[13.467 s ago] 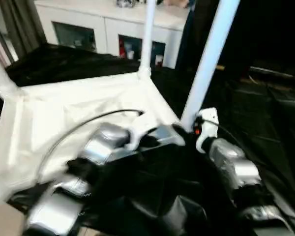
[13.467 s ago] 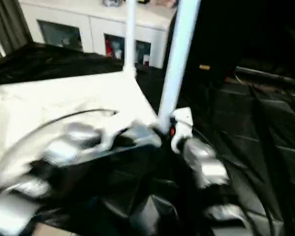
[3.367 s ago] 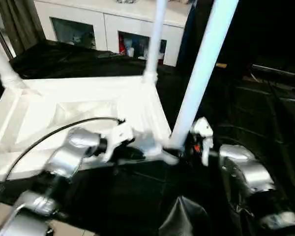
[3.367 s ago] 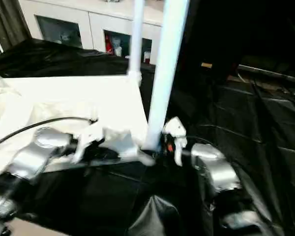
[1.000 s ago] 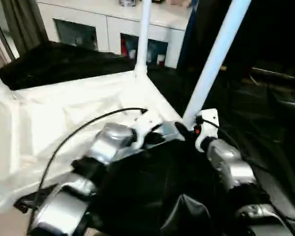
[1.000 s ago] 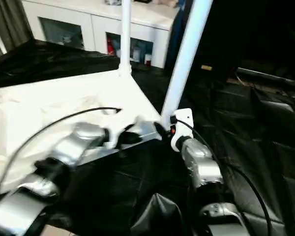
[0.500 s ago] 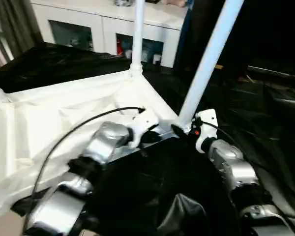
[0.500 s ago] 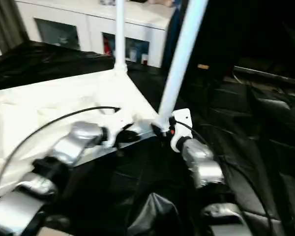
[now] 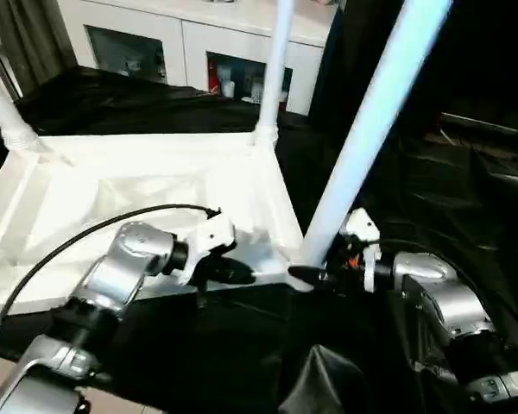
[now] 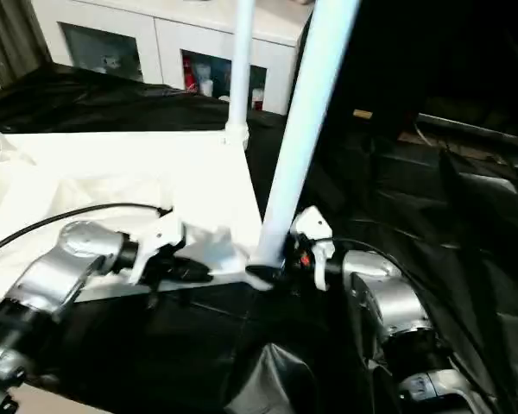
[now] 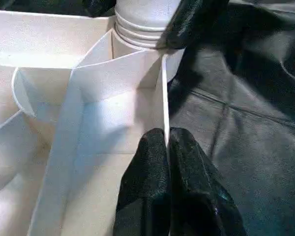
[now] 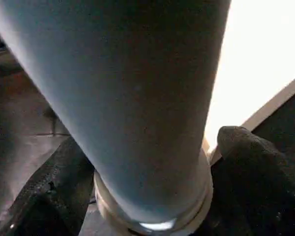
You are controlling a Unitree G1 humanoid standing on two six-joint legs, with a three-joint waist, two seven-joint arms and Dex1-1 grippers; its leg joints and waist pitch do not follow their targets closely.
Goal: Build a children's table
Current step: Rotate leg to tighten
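The upturned white plastic table top point(image 9: 147, 185) lies on black sheeting. The left hand point(image 11: 167, 145) pinches its rim; the right hand point(image 12: 152, 196) brackets the near-corner tapered white leg point(image 9: 363, 147) wide. The leaning leg may bind crookedly in its socket.

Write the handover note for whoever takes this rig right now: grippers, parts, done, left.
Left gripper: shut on the thin edge wall of the table top, close to the near corner socket.
Right gripper: fingers straddle the base of the near leg at that socket; a firm grip is not confirmed.
Parts: table top lies underside up on black sheeting; near leg, far leg and left leg stand in their corner sockets.
Done: three legs visibly standing.
Left: check that the near leg is fully seated; the fourth corner is out of frame, so verify it. Then turn the table upright.
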